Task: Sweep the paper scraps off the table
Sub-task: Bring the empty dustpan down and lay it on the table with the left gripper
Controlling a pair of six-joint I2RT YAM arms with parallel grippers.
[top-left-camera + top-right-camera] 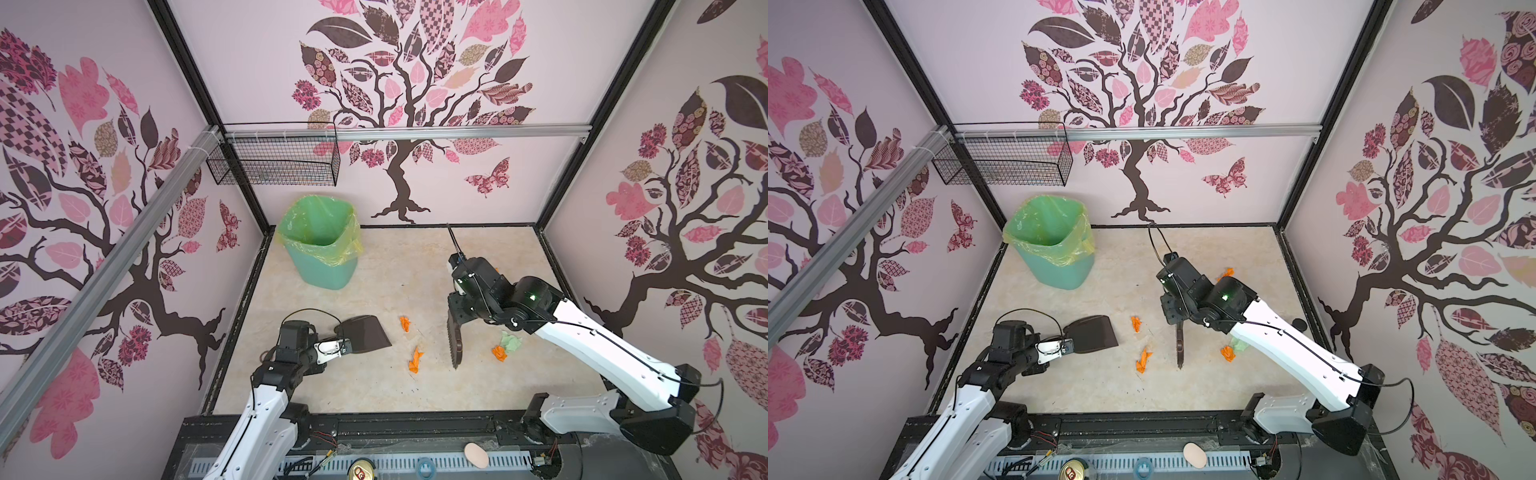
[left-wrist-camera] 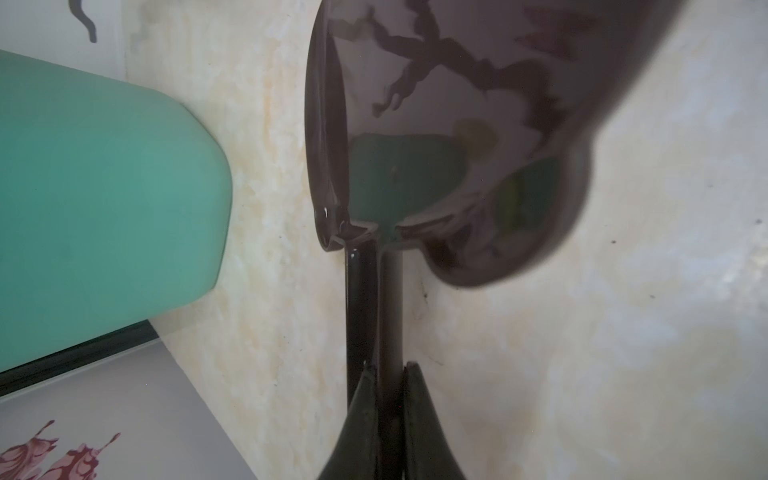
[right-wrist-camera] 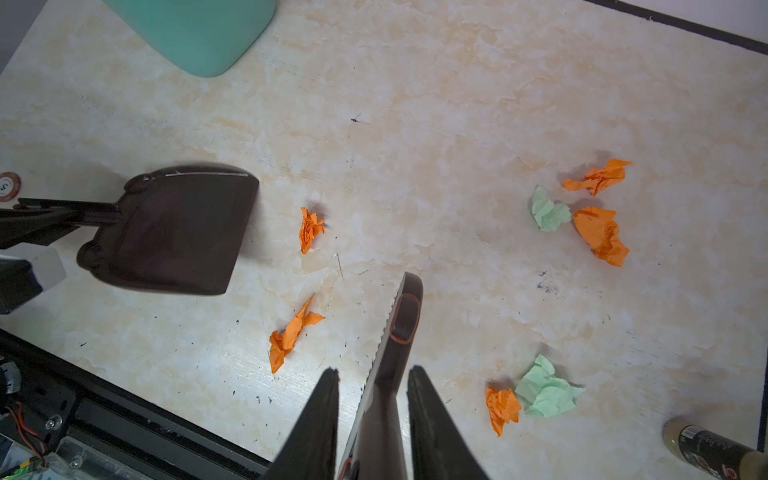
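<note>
The left gripper [image 1: 345, 348] is clamped narrowly on the thin handle of a dark dustpan [image 1: 368, 332], with its fingers [image 2: 365, 415] pressed against either side of the handle. The pan sits at the left of the table [image 1: 374, 390]. The right gripper [image 3: 374, 374] is nearly closed and holds a dark brush [image 3: 401, 324] by its handle, toothed edge facing left toward the pan. The paper scraps [image 3: 309, 228] lie scattered on the table: two orange ones between pan and brush, and the rest, orange and pale green, right of the brush. A teal bin [image 1: 322, 253] stands at the far left.
</note>
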